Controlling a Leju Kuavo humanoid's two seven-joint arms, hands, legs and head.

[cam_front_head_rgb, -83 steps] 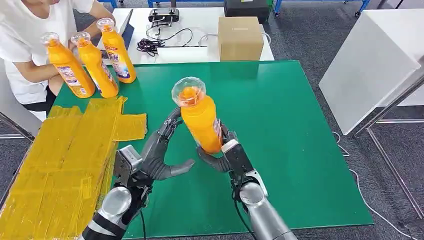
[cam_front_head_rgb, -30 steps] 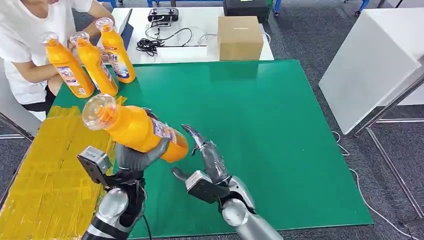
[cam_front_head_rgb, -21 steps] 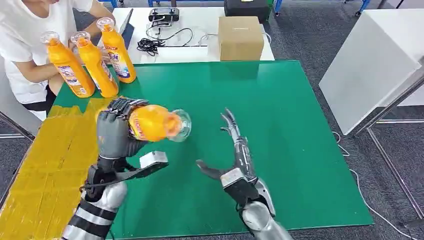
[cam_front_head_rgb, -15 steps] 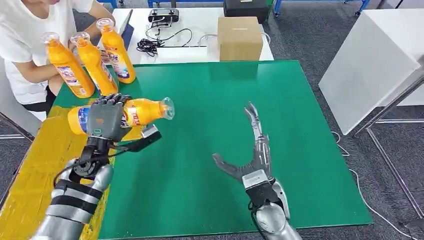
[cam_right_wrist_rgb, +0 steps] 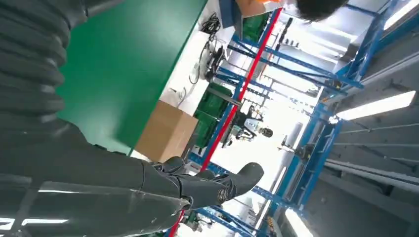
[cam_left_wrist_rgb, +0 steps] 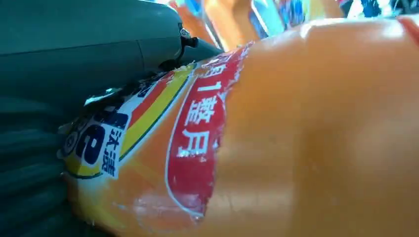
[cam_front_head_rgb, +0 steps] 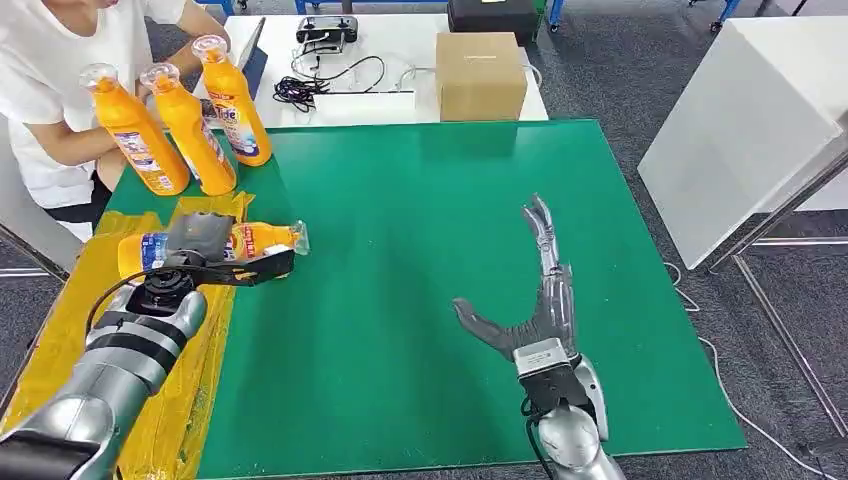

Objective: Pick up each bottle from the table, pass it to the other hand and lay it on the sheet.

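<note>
An orange bottle with a clear cap is held on its side above the yellow sheet, cap toward the green mat. My left hand grips it around the middle; its red and blue label sits close against my hand in the left wrist view. Three more orange bottles stand upright at the far left corner of the green table. My right hand hovers open over the mat at right, fingers stretched forward and thumb out, holding nothing. Its fingers show extended in the right wrist view.
A person in a white shirt sits at the far left beside the standing bottles. A cardboard box, cables and a controller lie on the white table behind. A white panel stands at right.
My left hand took the bottle from my right hand, swung it left and lowered it toward the yellow sheet. My right hand let go, opened and moved right over the mat.
</note>
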